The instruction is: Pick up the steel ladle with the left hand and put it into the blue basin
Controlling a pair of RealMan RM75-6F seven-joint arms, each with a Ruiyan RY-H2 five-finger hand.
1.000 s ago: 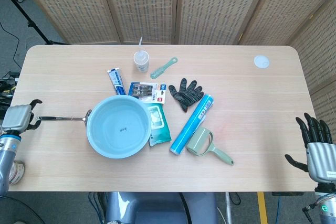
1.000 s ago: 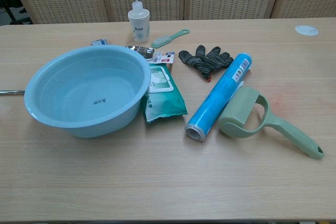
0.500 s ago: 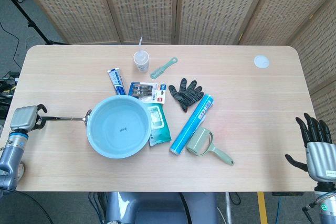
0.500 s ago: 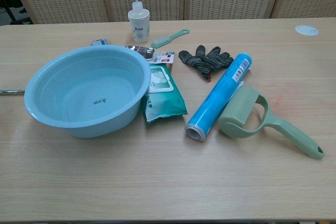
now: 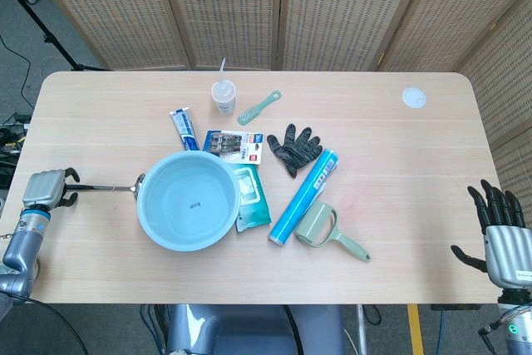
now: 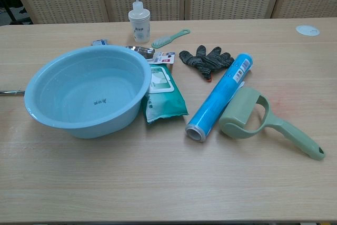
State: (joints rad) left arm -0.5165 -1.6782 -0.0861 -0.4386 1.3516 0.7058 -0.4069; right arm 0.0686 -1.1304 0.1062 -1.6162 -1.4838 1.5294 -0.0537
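Ladle (image 5: 104, 188) bowl behind basin (image 5: 189, 200); left hand (image 5: 46, 189) grip unclear.

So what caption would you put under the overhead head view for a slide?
Left hand at the steel ladle handle's end beside the blue basin; right hand open, far off.

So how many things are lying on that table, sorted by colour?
Blue: 3 - basin, roll, tube
Green: 3 - lint roller, wipes pack, brush
Steel: 1 - ladle
Black: 1 - glove
White or clear: 2 - squeeze bottle, round disc
Mixed: 1 - carded pack
Total: 11
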